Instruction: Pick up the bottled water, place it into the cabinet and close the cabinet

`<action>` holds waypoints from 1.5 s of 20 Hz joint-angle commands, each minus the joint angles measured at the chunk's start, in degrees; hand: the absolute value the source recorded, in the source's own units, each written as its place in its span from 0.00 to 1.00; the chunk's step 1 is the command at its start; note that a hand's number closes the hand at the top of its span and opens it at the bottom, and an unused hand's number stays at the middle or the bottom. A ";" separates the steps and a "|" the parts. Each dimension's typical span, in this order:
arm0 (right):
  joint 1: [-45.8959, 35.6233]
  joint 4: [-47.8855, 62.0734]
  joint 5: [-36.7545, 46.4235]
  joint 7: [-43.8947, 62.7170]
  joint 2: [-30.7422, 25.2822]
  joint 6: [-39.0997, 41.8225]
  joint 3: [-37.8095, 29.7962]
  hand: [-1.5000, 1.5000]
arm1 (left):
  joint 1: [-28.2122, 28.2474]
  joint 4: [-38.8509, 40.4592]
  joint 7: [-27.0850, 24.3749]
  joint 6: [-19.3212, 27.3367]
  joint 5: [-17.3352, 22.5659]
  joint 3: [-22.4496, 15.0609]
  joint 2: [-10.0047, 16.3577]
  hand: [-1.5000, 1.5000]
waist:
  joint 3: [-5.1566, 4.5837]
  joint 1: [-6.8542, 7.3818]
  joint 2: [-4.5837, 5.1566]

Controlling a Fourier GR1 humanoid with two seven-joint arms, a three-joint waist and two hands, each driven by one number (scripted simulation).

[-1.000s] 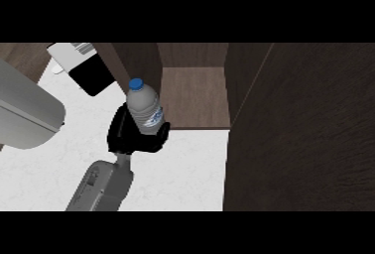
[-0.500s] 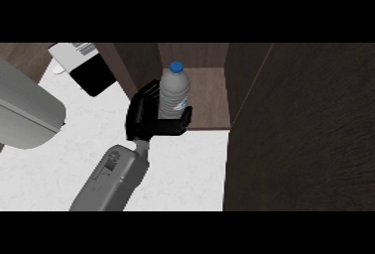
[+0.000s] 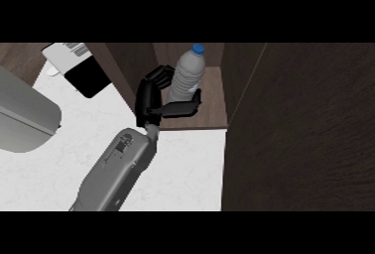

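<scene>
One hand (image 3: 149,99) curled round upright bottled water (image 3: 186,74), inside cabinet (image 3: 211,116) just past its front edge, walls close either side

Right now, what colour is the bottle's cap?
Blue cap on the water bottle, seen in the head view.

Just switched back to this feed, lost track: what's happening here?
The left hand is curled round the bottled water, holding it upright inside the open cabinet, over its shelf. I cannot tell whether the bottle rests on the shelf. The hand has not let go, and the cabinet door at the right stands open. The right hand is out of view.
</scene>
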 commanded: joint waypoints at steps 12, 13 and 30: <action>-0.26 -0.07 -1.74 0.44 -1.37 1.26 -0.48 0.00 | -26.23 39.81 -10.48 -3.33 -2.67 10.59 -0.26 1.00 | 0.05 -1.52 1.22; -1.05 -1.08 -0.25 1.49 -0.10 -0.84 0.30 0.00 | -26.68 41.57 -9.91 -1.68 -2.90 9.95 -0.31 1.00 | 0.04 -1.95 1.37; -1.70 2.17 -2.80 -0.89 -2.34 2.54 -2.47 0.00 | -29.88 55.28 -15.25 7.93 -8.99 10.15 3.69 0.00 | 0.03 -2.75 2.02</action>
